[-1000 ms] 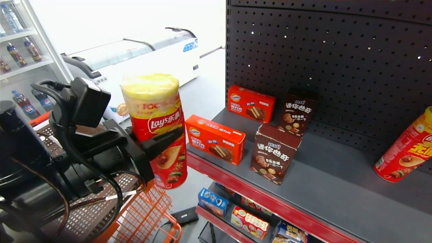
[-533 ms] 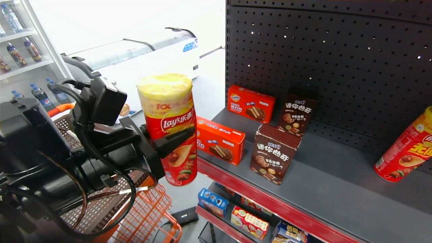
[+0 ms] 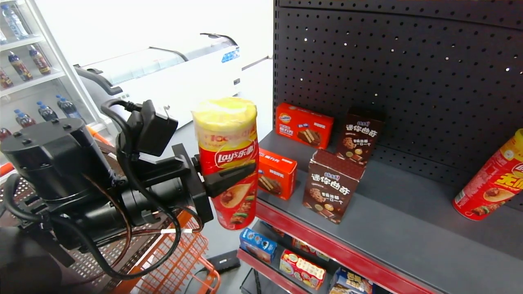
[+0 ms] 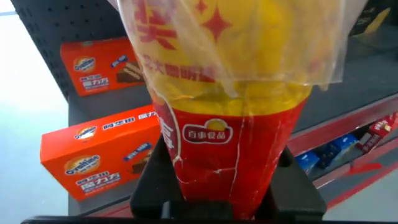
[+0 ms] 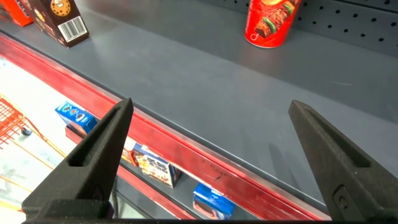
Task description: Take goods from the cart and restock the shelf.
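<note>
The red chip canister (image 3: 226, 163) with a yellow lid hangs upright at the front edge of the shelf (image 3: 392, 220), in front of the nearer orange wafer box (image 3: 278, 173). The left hand (image 3: 229, 173) grasps it around the middle, above the orange cart (image 3: 175, 261). The right hand (image 5: 210, 106) hovers in front of the shelf with its fingers spread wide.

Ahead of me sits a white chest freezer (image 3: 175, 69) with sliding glass lids, on a pale grey floor (image 3: 263, 94). Off to my left, a drinks cooler (image 3: 36, 81) with bottles (image 3: 19, 65) on its shelves. Really bright back there.
</note>
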Robot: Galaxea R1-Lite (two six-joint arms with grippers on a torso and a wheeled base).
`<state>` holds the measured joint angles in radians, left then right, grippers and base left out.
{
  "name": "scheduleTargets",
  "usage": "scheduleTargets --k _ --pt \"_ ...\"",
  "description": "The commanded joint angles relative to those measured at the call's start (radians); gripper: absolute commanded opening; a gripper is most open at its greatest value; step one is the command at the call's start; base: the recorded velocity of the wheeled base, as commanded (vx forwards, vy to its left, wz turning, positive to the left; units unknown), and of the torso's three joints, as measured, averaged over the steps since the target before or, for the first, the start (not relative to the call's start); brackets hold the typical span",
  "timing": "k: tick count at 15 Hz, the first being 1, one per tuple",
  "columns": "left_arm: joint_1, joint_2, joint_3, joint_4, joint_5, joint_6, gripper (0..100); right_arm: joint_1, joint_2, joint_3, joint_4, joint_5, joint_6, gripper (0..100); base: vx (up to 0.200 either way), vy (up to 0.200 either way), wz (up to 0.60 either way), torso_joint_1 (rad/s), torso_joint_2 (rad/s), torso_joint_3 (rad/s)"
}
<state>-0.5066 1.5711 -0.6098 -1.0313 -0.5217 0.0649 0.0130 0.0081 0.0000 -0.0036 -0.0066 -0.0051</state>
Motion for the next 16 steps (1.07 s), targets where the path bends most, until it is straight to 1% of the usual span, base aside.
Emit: scheduleTargets --k 1,5,6,7,11,13,14,15,16 --pt "-0.006 0.004 0.002 -0.004 -0.052 0.001 0 0.001 0.001 0.0 -0.001 0.002 -0.003 100 0.0 0.0 0.0 0.0 0.0 0.0" --pt "-0.007 0.003 0.004 -0.044 -0.169 0.001 0 0.001 0.0 0.0 0.001 0.002 0.001 100 0.0 0.0 0.0 0.0 0.0 0.0" --pt "-0.024 0.001 0.004 -0.052 -0.187 0.0 0 0.001 0.001 0.0 0.001 0.002 0.001 100 0.0 0.0 0.0 0.0 0.0 0.0" --pt "-0.041 0.001 0.005 -0.053 -0.187 -0.004 0 0.001 0.0 0.0 0.001 0.002 0.001 100 0.0 0.0 0.0 0.0 0.0 0.0" --pt "-0.067 -0.005 0.004 -0.053 -0.202 -0.005 0 0.001 0.0 0.0 0.001 0.002 0.001 100 0.0 0.0 -0.6 0.001 0.0 0.0" --pt "-0.101 -0.026 0.005 -0.052 -0.21 -0.007 0 0.001 0.0 0.0 0.001 0.0 0.001 100 0.0 0.0 -0.6 0.012 0.0 -0.005" --pt "-0.118 -0.036 0.005 -0.052 -0.208 -0.013 0 0.001 0.0 0.0 0.001 0.002 0.001 100 0.0 0.0 -0.6 0.002 0.01 0.007" --pt "-0.125 -0.037 0.005 -0.053 -0.208 -0.023 0 0.001 0.0 0.0 0.001 0.002 0.001 100 0.0 0.0 -0.6 -0.002 0.0 0.002" --pt "-0.128 -0.037 0.002 -0.053 -0.207 -0.027 0 0.001 0.001 0.0 0.001 0.002 0.001 100 0.0 0.0 -0.6 -0.007 0.0 0.002"
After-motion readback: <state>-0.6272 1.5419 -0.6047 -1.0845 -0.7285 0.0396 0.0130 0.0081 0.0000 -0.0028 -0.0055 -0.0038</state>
